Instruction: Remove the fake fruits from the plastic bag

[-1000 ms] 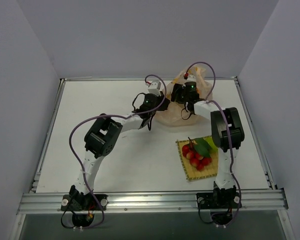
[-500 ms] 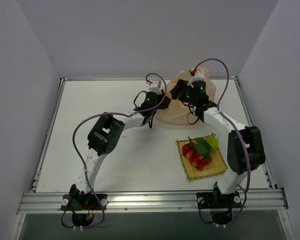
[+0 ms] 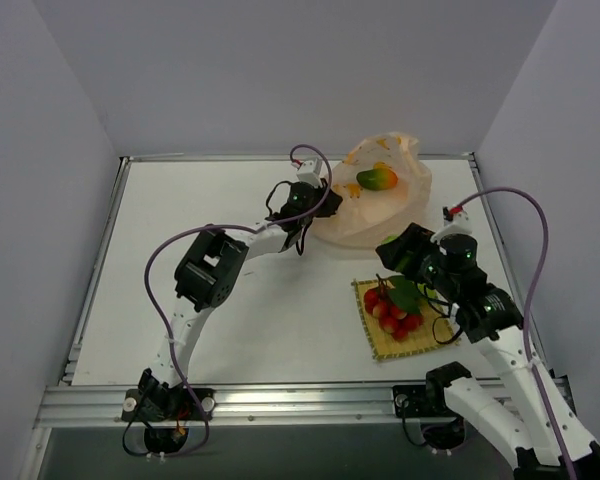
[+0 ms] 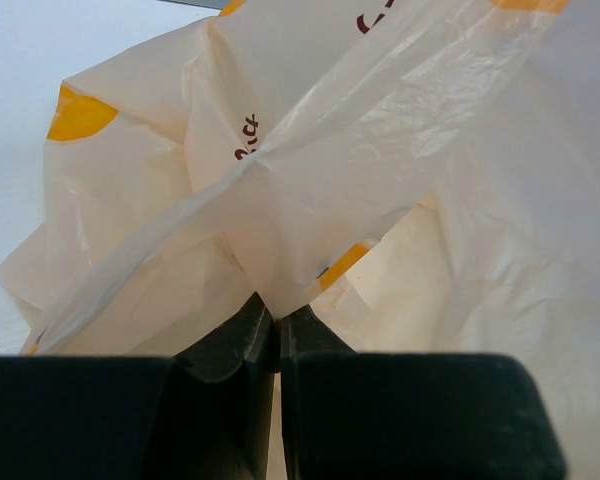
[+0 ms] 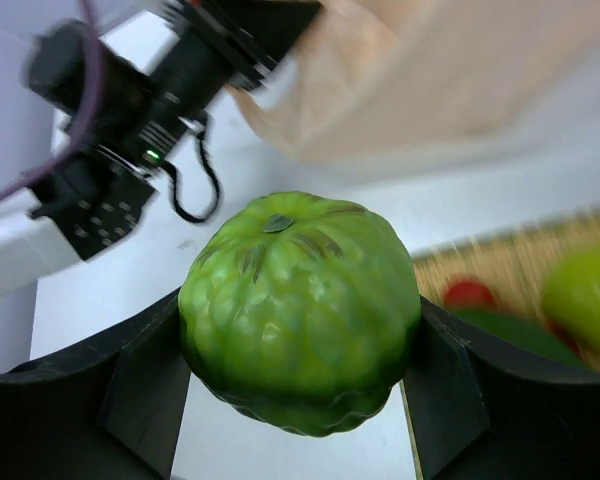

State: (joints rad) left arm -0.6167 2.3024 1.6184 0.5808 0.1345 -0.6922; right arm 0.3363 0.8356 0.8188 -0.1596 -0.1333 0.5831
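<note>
The plastic bag (image 3: pixel 350 222) lies at the back of the table, and a green-orange mango (image 3: pixel 377 179) shows inside its open mouth. My left gripper (image 3: pixel 315 196) is shut on a fold of the bag's left edge (image 4: pixel 270 250), its jaws pinched together on the film. My right gripper (image 3: pixel 393 250) is shut on a round bumpy green fruit (image 5: pixel 300 310) and holds it above the table, just beyond the far edge of the yellow woven mat (image 3: pixel 420 340). The red berry bunch (image 3: pixel 392 313) lies on the mat. Another green fruit (image 5: pixel 585 295) shows blurred on the mat.
My left arm (image 5: pixel 130 130) stretches across the table to the bag. White walls close the table at the back and both sides. My right arm's forearm (image 3: pixel 480 300) hangs over the mat's right part.
My right gripper has pulled back out of the bag towards the mat, carrying the green fruit. The mango in the bag has come into view. My left gripper has stayed on the bag.
</note>
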